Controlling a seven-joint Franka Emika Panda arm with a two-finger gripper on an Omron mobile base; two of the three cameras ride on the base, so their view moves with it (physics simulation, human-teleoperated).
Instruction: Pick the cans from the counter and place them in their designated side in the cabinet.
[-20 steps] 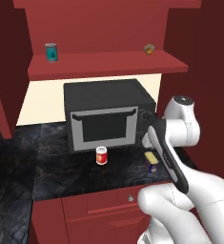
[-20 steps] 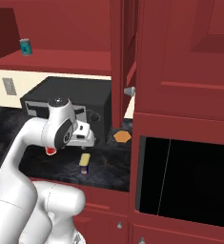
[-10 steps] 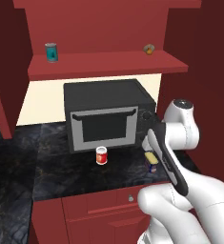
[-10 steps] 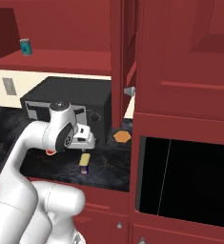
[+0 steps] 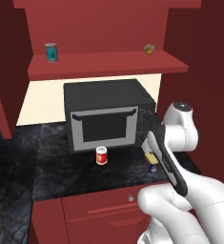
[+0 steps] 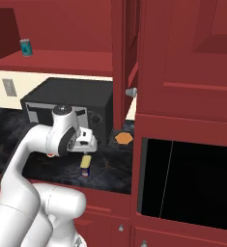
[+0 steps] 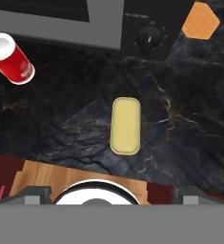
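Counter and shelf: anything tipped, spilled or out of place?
Nothing stands out. The red can and the navy-blue can stand upright, apart, on the counter in front of the microwave. The teal can stands upright on the cabinet shelf. No spills show.

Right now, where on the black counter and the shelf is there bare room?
Counter: bare left of the red can and around the blue can under the gripper. Shelf: bare between teal can and small round thing.
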